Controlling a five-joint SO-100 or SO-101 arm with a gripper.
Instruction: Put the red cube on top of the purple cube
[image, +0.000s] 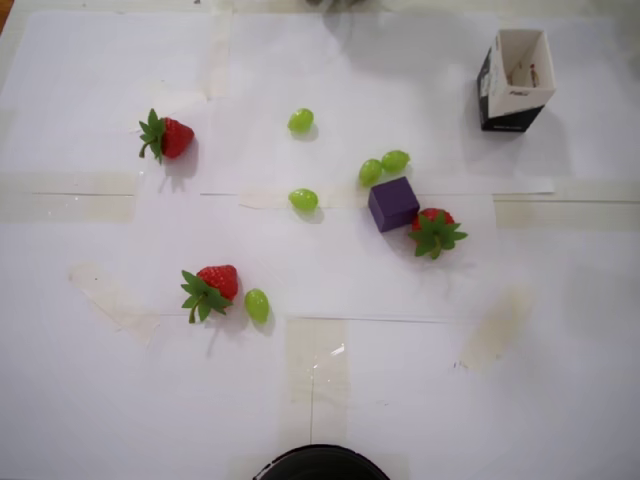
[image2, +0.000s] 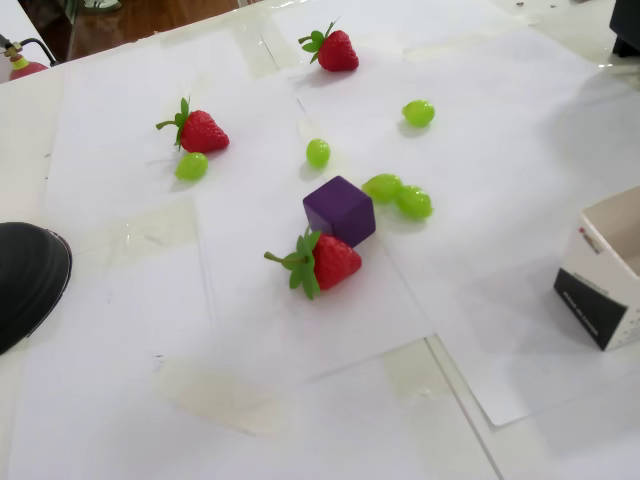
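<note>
we see a home-style setup: a table (image2: 60, 420) covered in taped white paper (image: 400, 390), wooden floor (image2: 140, 15) beyond.

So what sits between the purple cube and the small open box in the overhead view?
Nothing: in the overhead view the stretch from the purple cube to the open box is bare white paper. The paired grapes lie off that line, to the cube's upper left.

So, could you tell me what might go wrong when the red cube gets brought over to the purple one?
1. The purple cube has a strawberry touching one side and two grapes close on another, so descending fingers could knock them or shift the cube.
2. The purple cube sits rotated in the overhead view; a red cube lowered square to the frame might overhang and slide off.
3. Neither view shows the arm or red cube, so its grasp cannot be checked.
</note>
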